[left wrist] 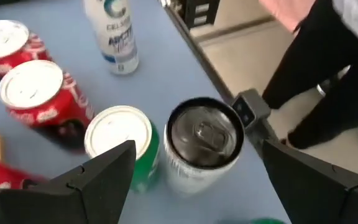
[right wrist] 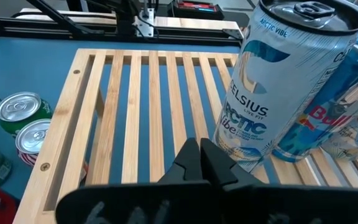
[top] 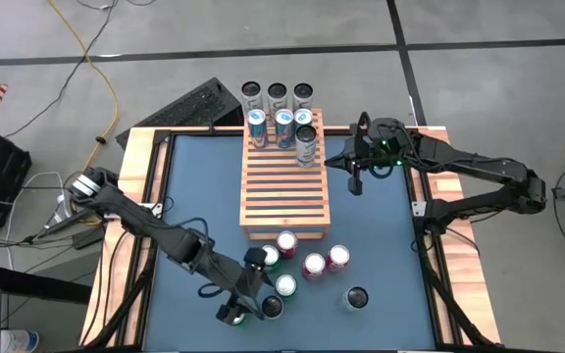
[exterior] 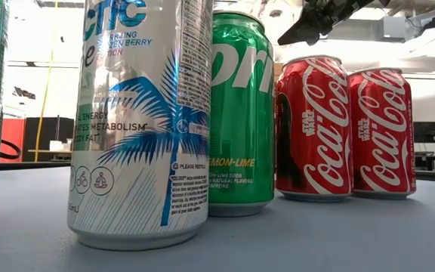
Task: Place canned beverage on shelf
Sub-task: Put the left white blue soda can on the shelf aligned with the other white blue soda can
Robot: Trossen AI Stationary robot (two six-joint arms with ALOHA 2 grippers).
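The slatted wooden shelf (top: 284, 186) lies on the blue table top, with several slim cans standing at its far end, among them a white Celsius can (right wrist: 278, 87). My left gripper (top: 256, 297) is open at the table's near edge. Its fingers stand on either side of an upright white can with a dark top (left wrist: 204, 140) and do not touch it. A green can (left wrist: 120, 143) stands right beside that can. My right gripper (top: 355, 182) is shut and empty, just off the shelf's right side, and also shows in the right wrist view (right wrist: 201, 163).
Red cola cans (top: 313, 265), green cans (top: 285, 285) and another white can (top: 356, 298) stand between the shelf and the near edge. A wooden frame (top: 430, 196) rims the table. A person in dark trousers (left wrist: 328, 74) stands by the table edge near my left gripper.
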